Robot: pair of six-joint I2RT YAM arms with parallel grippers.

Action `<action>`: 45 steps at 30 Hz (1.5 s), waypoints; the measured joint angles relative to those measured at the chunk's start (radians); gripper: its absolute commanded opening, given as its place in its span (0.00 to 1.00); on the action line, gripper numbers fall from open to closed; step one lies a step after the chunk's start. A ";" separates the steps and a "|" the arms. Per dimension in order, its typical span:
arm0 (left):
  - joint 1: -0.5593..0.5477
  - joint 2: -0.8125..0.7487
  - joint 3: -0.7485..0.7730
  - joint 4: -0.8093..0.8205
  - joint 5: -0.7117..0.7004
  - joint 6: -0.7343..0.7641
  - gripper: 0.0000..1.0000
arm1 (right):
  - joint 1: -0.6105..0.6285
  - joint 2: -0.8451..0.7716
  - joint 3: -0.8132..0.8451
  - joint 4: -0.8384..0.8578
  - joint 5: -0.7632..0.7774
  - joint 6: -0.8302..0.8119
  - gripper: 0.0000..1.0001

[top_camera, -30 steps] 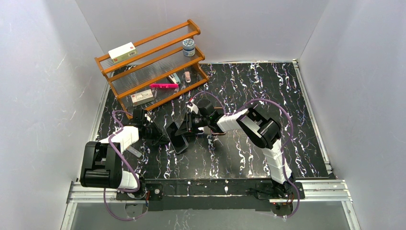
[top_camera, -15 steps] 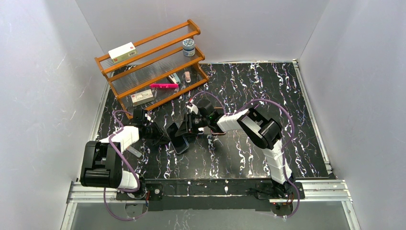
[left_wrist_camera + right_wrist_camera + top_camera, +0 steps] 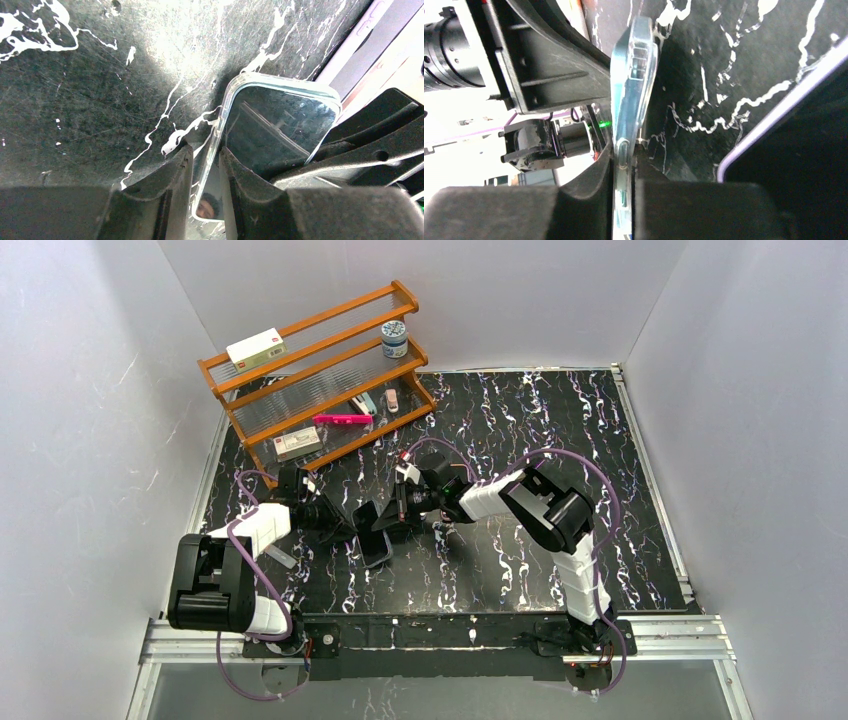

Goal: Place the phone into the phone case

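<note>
phone [image 3: 377, 549] lies flat on table [image 3: 520, 410], nearest the bases, outside the case | phone case [image 3: 633, 75] clear, stood on edge just behind it | left tool [image 3: 206, 156] loosely open at one case rim | right tool [image 3: 624, 157] clamped on the other side

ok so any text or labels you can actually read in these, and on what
No text can be read.
white box, top tier of the orange rack: red mark, too small.
jar, same tier: label too small.
flat box, bottom tier: print blurred.
phone case: no print shows.
</note>
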 measured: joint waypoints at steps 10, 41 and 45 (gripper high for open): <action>0.000 0.000 -0.001 0.001 0.004 0.000 0.27 | 0.000 0.000 0.000 -0.019 0.006 -0.018 0.33; -0.005 -0.282 0.081 0.256 0.420 -0.120 0.91 | -0.211 -0.436 -0.330 0.318 -0.078 0.183 0.01; -0.015 -0.281 -0.016 0.483 0.485 -0.286 0.84 | -0.209 -0.429 -0.355 0.488 -0.107 0.306 0.01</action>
